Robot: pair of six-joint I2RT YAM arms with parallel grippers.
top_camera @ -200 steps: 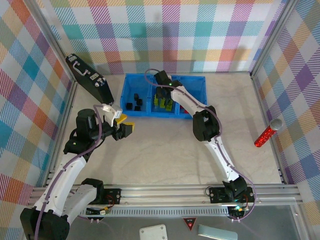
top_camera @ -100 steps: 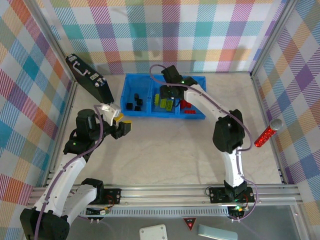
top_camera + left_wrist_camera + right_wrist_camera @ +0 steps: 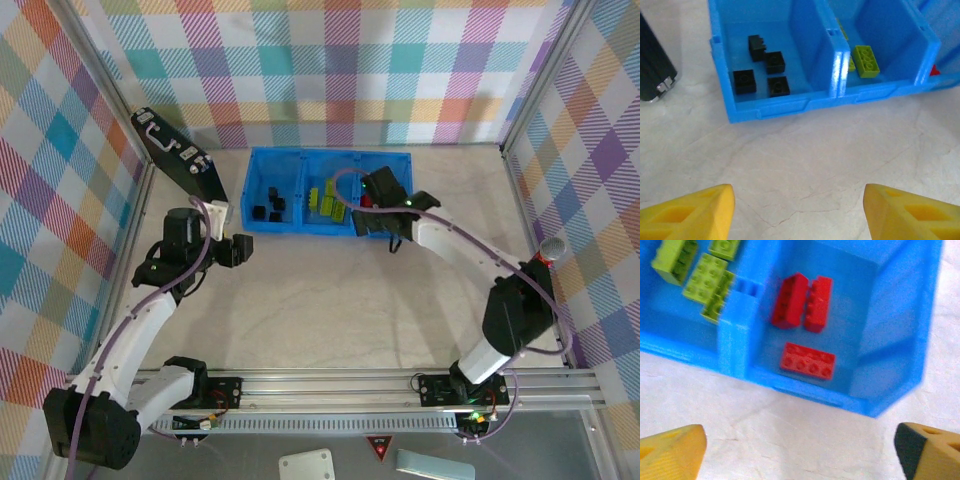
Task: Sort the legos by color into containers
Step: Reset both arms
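Legos (image 3: 807, 361) sit in the containers (image 3: 785, 107) beyond left pincer (image 3: 799, 205) and right pincer (image 3: 800, 450), both spread apart.

Bright, even light fell from overhead and left only faint, soft shadows on the pale table (image 3: 330, 300). The top view was sharp throughout. In the left wrist view a white glare streak ran down a divider of the blue tray (image 3: 838, 62). The right wrist view was blurred: the red legos (image 3: 807, 360) looked smeared, their studs soft.
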